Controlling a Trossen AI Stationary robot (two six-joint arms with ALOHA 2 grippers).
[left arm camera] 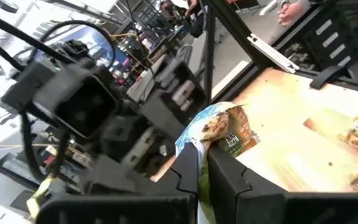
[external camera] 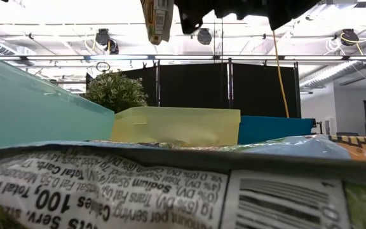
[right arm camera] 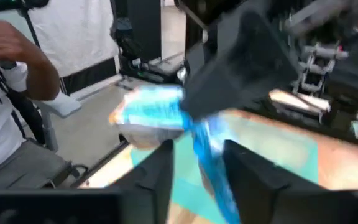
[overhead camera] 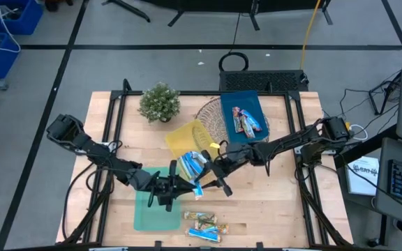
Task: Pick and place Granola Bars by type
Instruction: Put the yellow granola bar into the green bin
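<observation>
A blue-and-white granola bar (overhead camera: 194, 165) hangs in the air over the table's middle, between my two grippers. My left gripper (overhead camera: 185, 184) comes in level from the left and is shut on it. My right gripper (right arm camera: 197, 158) reaches in from the right and is open. Its fingers stand on either side of the bar's blue wrapper (right arm camera: 207, 155), with a gap on each side. More granola bars (overhead camera: 204, 224) lie near the front edge, and several (overhead camera: 246, 122) lie in the blue tray (overhead camera: 237, 101). My left gripper pinches one end of the bar's wrapper (left arm camera: 205, 144) between its two fingers, coming at it level from the table's left side. The rest of the bar (left arm camera: 224, 127) sticks out past the fingertips. The bar is lifted clear of the table.
A green tray (overhead camera: 145, 209) lies at the front left and a yellow tray (overhead camera: 184, 137) in the middle. A potted plant (overhead camera: 160, 102) and a wicker mat (overhead camera: 209, 111) stand at the back. A wrapper (external camera: 107, 184) lies right in front of the low camera.
</observation>
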